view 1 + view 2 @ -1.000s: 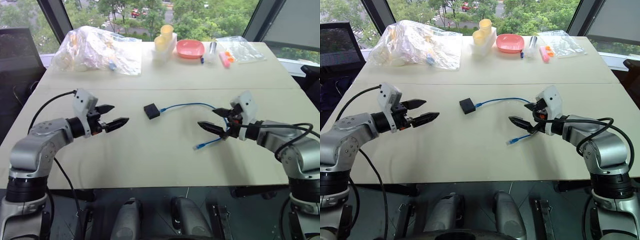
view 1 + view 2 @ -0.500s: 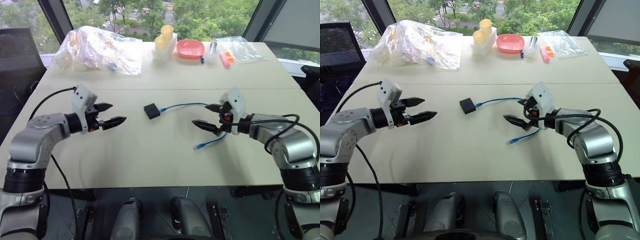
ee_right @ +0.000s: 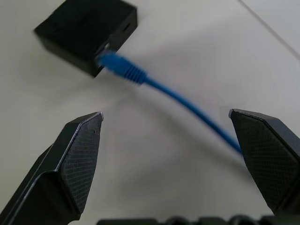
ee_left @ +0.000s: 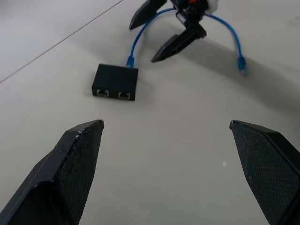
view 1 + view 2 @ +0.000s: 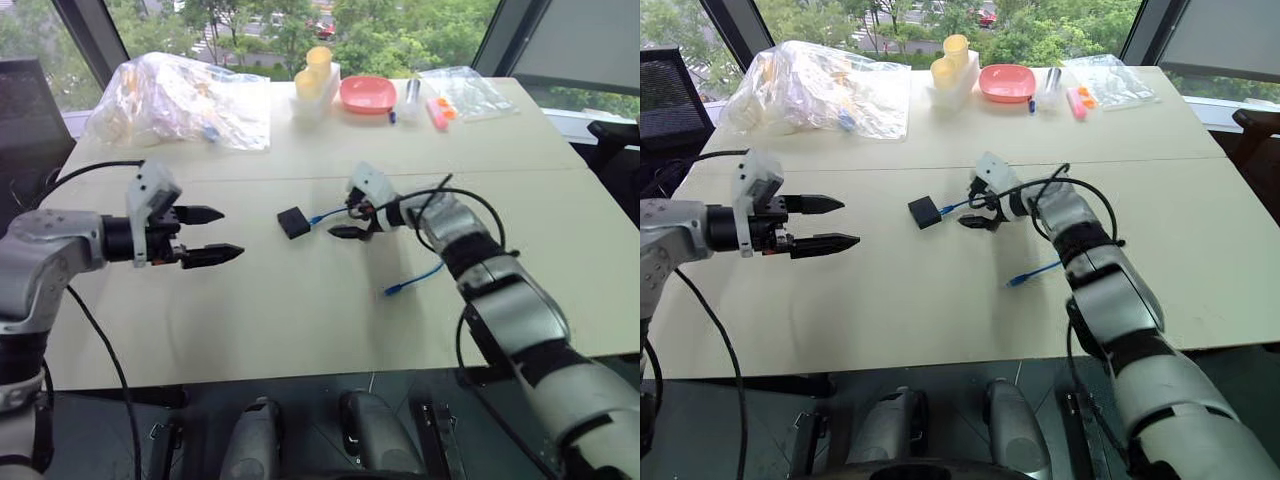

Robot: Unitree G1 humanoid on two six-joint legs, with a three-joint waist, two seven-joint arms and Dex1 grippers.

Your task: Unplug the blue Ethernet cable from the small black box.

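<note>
My right gripper (image 5: 346, 221), fingers spread astride the blue Ethernet cable (image 3: 154, 84), should pinch near the plug while I brace the small black box (image 5: 292, 222).

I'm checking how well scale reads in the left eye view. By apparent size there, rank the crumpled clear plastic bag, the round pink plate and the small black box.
1. Crumpled clear plastic bag, largest.
2. Round pink plate.
3. Small flat matte-black box, smallest, though it lies nearer the camera.
</note>
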